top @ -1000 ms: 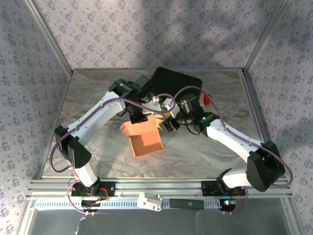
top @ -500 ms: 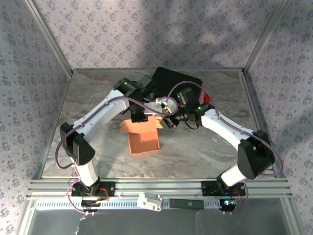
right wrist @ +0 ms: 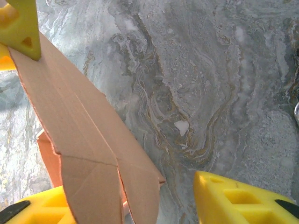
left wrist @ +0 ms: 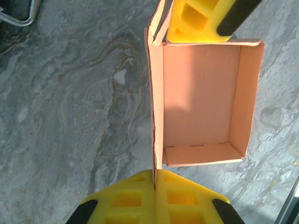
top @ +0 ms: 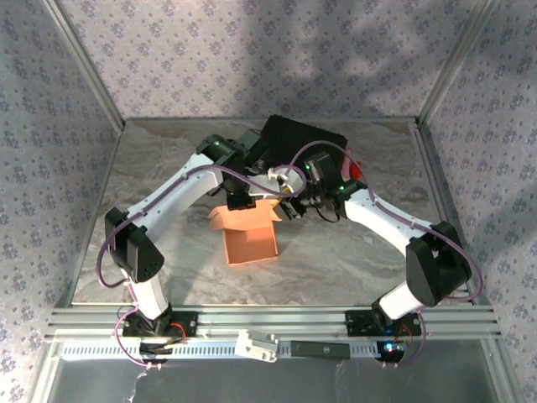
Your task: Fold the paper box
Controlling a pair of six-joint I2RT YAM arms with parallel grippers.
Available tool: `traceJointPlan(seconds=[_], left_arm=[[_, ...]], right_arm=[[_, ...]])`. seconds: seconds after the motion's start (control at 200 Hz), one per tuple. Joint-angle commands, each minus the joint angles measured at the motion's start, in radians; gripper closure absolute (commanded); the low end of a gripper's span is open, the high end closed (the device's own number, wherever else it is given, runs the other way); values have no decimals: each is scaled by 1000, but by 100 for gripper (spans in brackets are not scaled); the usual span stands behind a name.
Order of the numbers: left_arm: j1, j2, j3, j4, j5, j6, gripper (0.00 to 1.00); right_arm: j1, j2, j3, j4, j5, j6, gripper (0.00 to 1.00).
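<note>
A grey, marble-veined tabletop, smooth and matt, sits inside walls papered in a pale lilac floral print. Ribbed aluminium frame rails run along its near edge. A black hard case stands at the back. In front of it, near the table's centre, lies the salmon-pink thin-cardboard paper box. It is an open rectangular tray with creased upright walls and a bare flat floor.

The left gripper has its yellow moulded fingers pressed together, pinching the edge of the box's raised lid. The right gripper is partly open. A loose cardboard flap sits between its fingers, lying against one yellow finger and clear of the other.
</note>
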Motion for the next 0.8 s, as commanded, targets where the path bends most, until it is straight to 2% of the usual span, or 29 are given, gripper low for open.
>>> traceJointPlan(seconds=[0.0,0.13,0.22,0.28,0.385,0.57,0.645,0.74,0.765,0.795], left_arm=[[19,-18,-32,65,30,2,100],[18,-15,-36,71,22,2,99],[19,-37,-59,111,17,-6,84],[18,-60,-84,144,21,-7,78],[19,-82,-116,186,0,-20,71],[32,-139,-136,239,-2,-80,63],[51,-165,-138,225,15,-134,57],[102,-198,-157,179,43,-204,55],[122,-206,-170,167,54,-222,50],[142,-213,-189,153,62,-242,49]], right_arm=[[14,-34,-37,58,-49,-9,48],[28,-29,-50,77,-35,-26,51],[29,-16,-40,57,-33,-33,55],[32,-8,-34,47,-29,-38,59],[36,-9,-38,54,-30,-38,63],[48,-3,-36,56,-24,-37,63],[50,-1,-33,53,-21,-40,63],[51,3,-31,49,-13,-46,63],[53,4,-28,47,-11,-48,63],[54,8,-26,43,-11,-51,63]])
